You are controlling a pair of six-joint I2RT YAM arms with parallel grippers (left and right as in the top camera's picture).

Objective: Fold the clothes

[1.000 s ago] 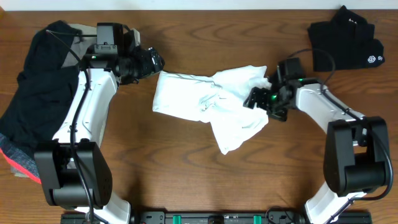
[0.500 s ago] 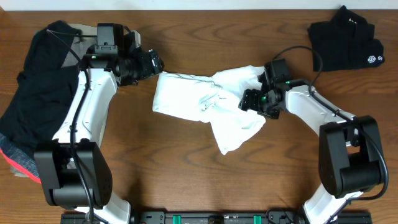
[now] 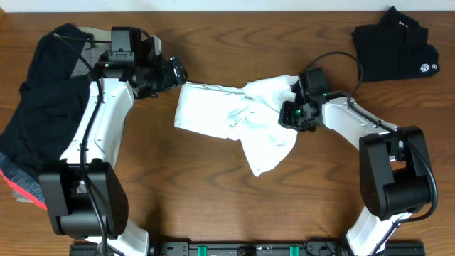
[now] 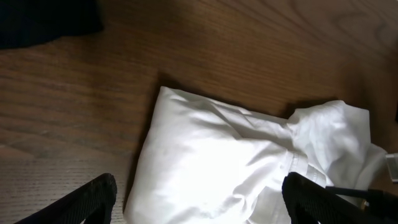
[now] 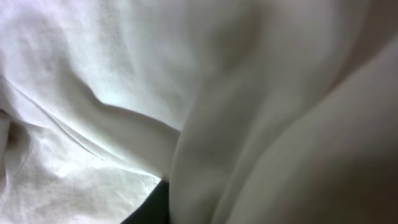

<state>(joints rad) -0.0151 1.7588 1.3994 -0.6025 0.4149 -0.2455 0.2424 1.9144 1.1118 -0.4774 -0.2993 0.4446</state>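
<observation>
A crumpled white T-shirt (image 3: 227, 114) lies mid-table, partly bunched, with a flap trailing toward the front. My right gripper (image 3: 286, 114) is pressed into its right side and is shut on a fold of it. In the right wrist view white cloth (image 5: 124, 81) fills the frame, leaving only a dark sliver of one finger (image 5: 152, 208) visible. My left gripper (image 3: 179, 71) hovers open just off the shirt's left edge. In the left wrist view its fingertips (image 4: 93, 199) straddle the shirt (image 4: 217, 162) without touching it.
A folded black garment with a white logo (image 3: 394, 46) lies at the back right. A heap of dark clothes (image 3: 43, 107) with a red-hemmed piece (image 3: 25, 186) fills the left edge, beside the left arm. A dark cloth corner (image 4: 43, 18) shows in the left wrist view.
My right gripper slid left onto the shirt's right side and closed on the cloth, bunching it a little. The left arm stayed still and open.
</observation>
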